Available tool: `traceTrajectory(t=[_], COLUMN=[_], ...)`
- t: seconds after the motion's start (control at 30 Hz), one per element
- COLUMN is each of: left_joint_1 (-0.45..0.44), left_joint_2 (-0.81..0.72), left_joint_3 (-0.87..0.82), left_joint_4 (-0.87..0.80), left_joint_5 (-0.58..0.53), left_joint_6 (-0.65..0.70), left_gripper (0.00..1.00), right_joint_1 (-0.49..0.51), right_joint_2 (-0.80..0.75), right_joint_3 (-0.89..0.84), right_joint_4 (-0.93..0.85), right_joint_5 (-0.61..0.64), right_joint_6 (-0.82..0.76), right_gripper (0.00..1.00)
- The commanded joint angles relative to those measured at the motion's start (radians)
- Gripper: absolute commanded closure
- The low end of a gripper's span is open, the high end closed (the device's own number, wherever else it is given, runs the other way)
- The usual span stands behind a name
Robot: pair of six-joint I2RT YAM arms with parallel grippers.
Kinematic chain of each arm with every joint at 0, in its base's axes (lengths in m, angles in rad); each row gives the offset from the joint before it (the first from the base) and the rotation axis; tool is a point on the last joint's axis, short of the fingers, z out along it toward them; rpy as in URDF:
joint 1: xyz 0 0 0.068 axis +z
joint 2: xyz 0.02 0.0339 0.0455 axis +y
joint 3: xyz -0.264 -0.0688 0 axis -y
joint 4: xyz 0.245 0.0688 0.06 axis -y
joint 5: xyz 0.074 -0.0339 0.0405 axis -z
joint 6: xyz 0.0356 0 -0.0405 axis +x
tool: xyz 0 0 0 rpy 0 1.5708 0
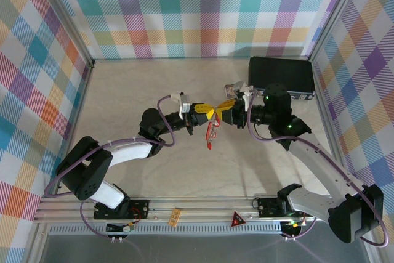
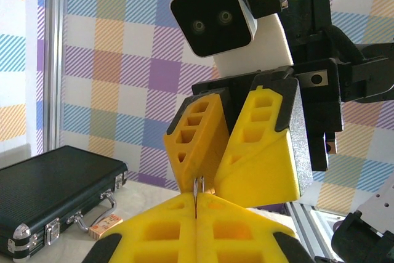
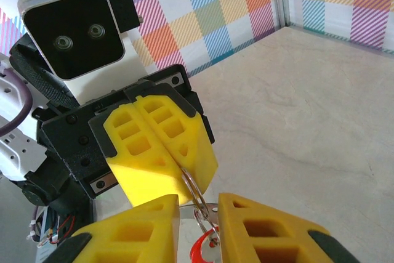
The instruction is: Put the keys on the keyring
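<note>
Keyring: a thin metal loop, held in the air above the middle of the bench, between your two arms. It sits edge-on at the point where the two sets of yellow fingers meet.

Keys: the red tags hang below the ring in a short string, clear of the bench top. From the right wrist, one red tag shows low in the gap between that arm's fingers, threaded on the ring.

Left gripper: reaches in from the left, jaws pressed fully together. The ring is pinched at the very tips; the wire comes straight out of the seam between the pads.

Right gripper: faces the left one tip to tip, jaws a little apart. The ring and that red tag lie in the gap. You cannot tell whether the pads press on either of them.

Surroundings: a black case lies flat at the far right corner of the bench. A small printed box lies just beside its left end. A red triangle sits on the rail along the near edge.
</note>
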Motion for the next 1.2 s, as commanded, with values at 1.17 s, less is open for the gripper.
traceTrajectory(t=[1.17], left_joint_1=[-0.012], left_joint_2=[-0.023], left_joint_3=[0.045], left_joint_4=[0.067], left_joint_5=[0.055], left_joint_6=[-0.048], left_gripper=[1.0], right_joint_1=[-0.032], right_joint_2=[0.035], right_joint_3=[-0.016], right_joint_4=[0.084], right_joint_5=[-0.141], right_joint_6=[0.019], right_gripper=[0.97])
